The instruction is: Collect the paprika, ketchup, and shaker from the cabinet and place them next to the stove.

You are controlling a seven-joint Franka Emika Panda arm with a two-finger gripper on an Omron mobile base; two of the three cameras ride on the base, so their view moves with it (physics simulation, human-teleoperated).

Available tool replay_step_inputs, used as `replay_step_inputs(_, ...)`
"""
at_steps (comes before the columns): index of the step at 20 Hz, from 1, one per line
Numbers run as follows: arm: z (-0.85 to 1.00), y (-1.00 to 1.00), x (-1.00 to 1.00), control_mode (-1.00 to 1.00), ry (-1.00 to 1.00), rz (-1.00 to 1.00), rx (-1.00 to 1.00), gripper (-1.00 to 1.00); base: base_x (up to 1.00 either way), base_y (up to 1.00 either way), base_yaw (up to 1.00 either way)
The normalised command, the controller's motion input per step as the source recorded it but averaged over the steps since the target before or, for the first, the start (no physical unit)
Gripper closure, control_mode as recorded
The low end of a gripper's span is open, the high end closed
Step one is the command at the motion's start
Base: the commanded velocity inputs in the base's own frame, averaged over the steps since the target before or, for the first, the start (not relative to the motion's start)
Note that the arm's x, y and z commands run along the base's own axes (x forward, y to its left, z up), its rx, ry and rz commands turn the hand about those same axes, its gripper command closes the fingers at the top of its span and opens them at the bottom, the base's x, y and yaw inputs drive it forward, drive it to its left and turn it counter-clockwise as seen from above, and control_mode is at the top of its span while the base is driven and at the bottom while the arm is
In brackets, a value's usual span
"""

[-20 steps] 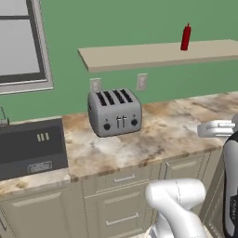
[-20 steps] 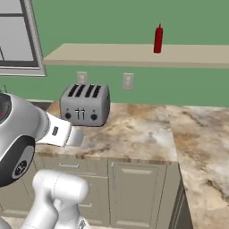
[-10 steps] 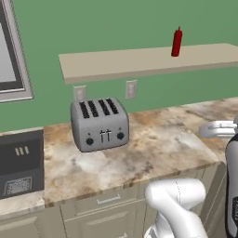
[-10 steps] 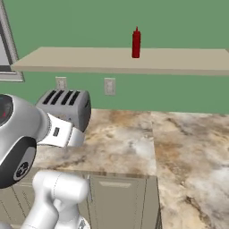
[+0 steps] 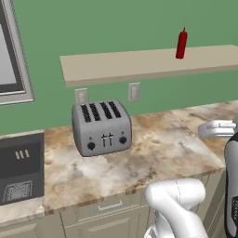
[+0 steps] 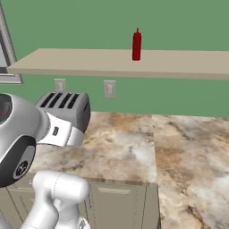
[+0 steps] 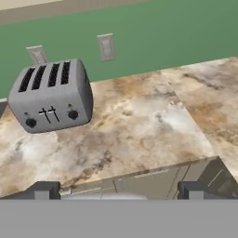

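While arm stays folded low | pincer (image 7: 116,190) spread wide, empty | above counter (image 7: 139,135) edge, facing toaster (image 7: 51,95)

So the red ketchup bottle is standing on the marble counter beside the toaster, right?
Not quite. The ketchup stands upright on the cabinet, the open wall shelf above the toaster, not on the counter. The left base view shows it.

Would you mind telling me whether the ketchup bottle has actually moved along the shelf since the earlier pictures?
No. The ketchup stands upright on the same stretch of the cabinet shelf board; the toaster and wall outlets shift with it, so the base and cameras moved.
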Motion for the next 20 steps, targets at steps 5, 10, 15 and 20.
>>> replay_step_inputs(5,0.84,-0.05,0.34,-1.0,-0.25,0.06,0.0,-1.0,0.0,0.0,0.0)
replay_step_inputs(10,0.89,-0.16,0.0,-1.0,-0.39,0.06,-0.04,-1.0,0.0,0.0,0.0)
replay_step_inputs(15,0.91,-0.24,0.02,-1.0,-0.26,0.0,-0.05,-1.0,0.0,0.0,0.0)
replay_step_inputs(20,0.74,-0.05,0.22,-1.0,-0.04,-0.08,-0.02,-1.0,0.0,0.0,0.0)
